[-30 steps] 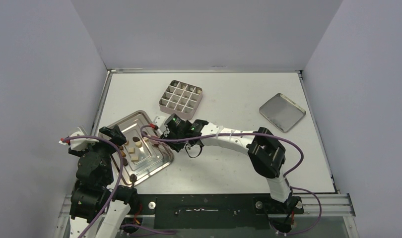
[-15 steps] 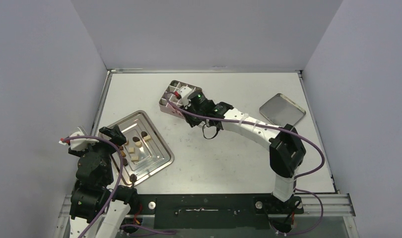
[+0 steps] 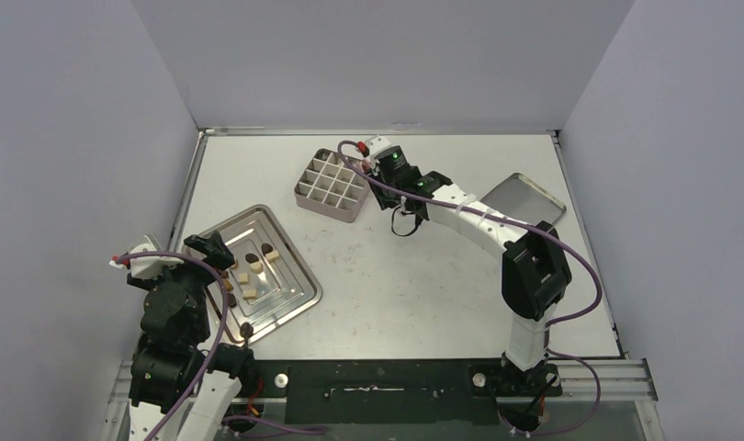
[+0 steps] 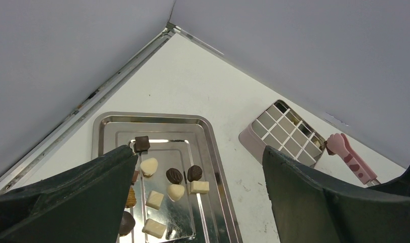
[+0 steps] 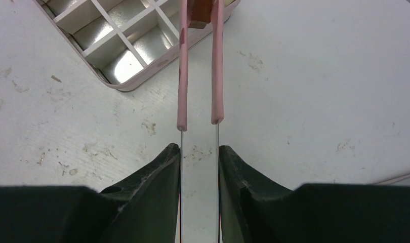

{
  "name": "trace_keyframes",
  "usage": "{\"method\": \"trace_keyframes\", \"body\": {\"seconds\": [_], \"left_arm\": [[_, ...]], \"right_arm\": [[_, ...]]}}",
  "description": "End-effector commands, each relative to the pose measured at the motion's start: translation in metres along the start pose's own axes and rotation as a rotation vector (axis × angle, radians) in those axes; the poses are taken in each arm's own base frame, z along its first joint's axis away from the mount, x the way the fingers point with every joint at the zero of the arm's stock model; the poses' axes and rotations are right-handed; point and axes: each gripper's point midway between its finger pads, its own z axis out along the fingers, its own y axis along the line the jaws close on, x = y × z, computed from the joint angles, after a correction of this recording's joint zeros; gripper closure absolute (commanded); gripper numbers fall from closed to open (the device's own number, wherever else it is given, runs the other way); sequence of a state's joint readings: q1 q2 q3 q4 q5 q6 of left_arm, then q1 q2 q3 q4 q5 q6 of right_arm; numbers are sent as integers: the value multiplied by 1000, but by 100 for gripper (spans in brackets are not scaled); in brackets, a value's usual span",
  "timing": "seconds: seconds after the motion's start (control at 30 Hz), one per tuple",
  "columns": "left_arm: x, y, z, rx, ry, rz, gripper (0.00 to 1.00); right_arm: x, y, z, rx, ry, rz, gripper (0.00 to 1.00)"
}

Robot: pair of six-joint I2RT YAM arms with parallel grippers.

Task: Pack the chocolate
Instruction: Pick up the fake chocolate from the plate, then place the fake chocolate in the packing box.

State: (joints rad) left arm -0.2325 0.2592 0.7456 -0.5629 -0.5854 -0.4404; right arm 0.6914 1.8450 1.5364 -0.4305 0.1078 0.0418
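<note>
Over tin (image 3: 327, 204) | right pincer (image 5: 199, 149) clamps tongs (image 5: 181, 76) nipping chocolate (image 5: 200, 9), axis unclear | left pincer (image 4: 199, 152) spread

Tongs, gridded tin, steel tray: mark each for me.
Tongs (image 5: 182, 76): right wrist view, left pink arm.
Gridded tin (image 3: 324, 203): top view, near side wall.
Steel tray (image 4: 152, 118): left wrist view, far rim.

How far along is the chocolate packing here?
Done: little; the tin cells seen from the right wrist look empty. In hand: the right hand grips pink tongs pinching one brown chocolate over the tin's edge. Remaining: about ten pieces lie on the silver tray under the open left hand.
</note>
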Motion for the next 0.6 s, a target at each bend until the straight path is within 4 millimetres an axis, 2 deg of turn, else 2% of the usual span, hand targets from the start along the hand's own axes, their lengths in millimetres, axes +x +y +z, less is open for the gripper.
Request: {"method": "trace_keyframes", "body": {"seconds": [0.0,0.23,0.37,0.57], "left_arm": [[-11,-8,2,29,-38,-23,5],[-11,-8,1,29,-38,-23,5],[-11,-8,1,30,-38,-23,5],[-12,-7,1,27,-42,-25,5]], "right_arm": [[-20,-4,2,17,-81,40,80],[-14,4,13,-15,-56,37,77],[-10,3,15,-11,-43,37,69],[-9,3,15,-7,-39,45,65]]}}
